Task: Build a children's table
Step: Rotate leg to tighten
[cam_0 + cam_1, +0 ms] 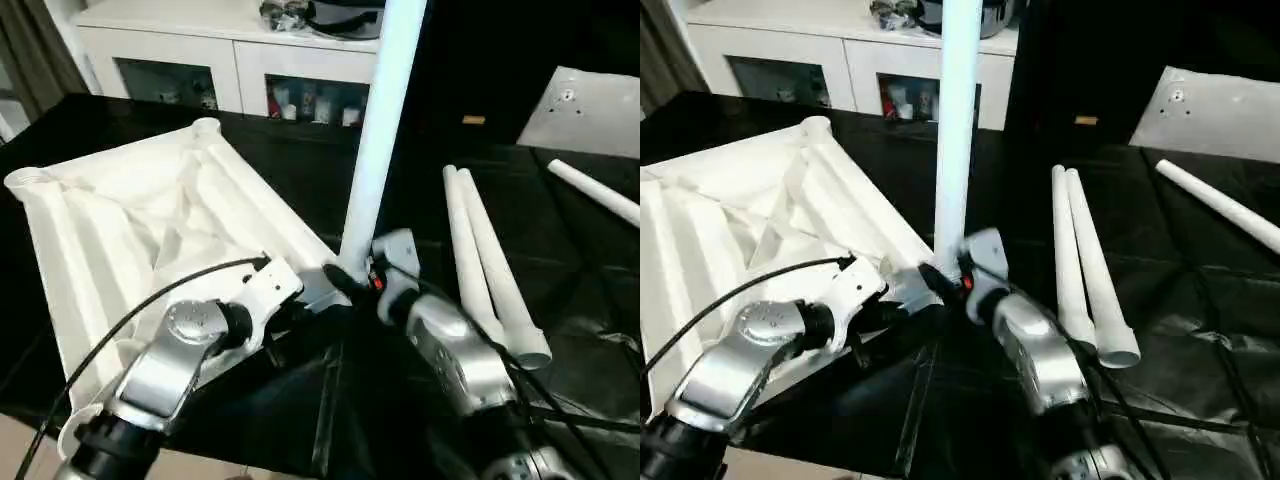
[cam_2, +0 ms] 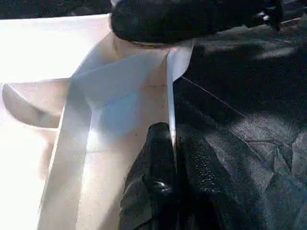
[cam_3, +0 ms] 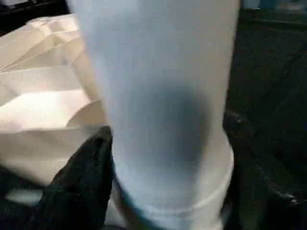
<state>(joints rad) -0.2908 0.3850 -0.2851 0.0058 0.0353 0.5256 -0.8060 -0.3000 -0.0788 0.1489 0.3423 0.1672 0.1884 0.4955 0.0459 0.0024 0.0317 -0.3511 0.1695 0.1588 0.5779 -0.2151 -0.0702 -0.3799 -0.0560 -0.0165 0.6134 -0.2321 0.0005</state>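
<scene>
Nearest, the left gripper (image 2: 175, 158) pinches the near rim of the upturned tabletop (image 1: 130, 220) on the black table (image 1: 560, 300), while the right gripper (image 1: 352, 278) stands around an upright leg (image 1: 380, 130) in the near-right corner socket, grip unclear, with three legs (image 1: 490, 270) lying right.

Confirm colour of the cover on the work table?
Black, a wrinkled glossy sheet; right eye view shows it best.

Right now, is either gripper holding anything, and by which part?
The left gripper is shut on the tabletop, pinching its thin raised rim near the corner. The right gripper sits around the upright leg at its base; a firm hold cannot be told.
</scene>
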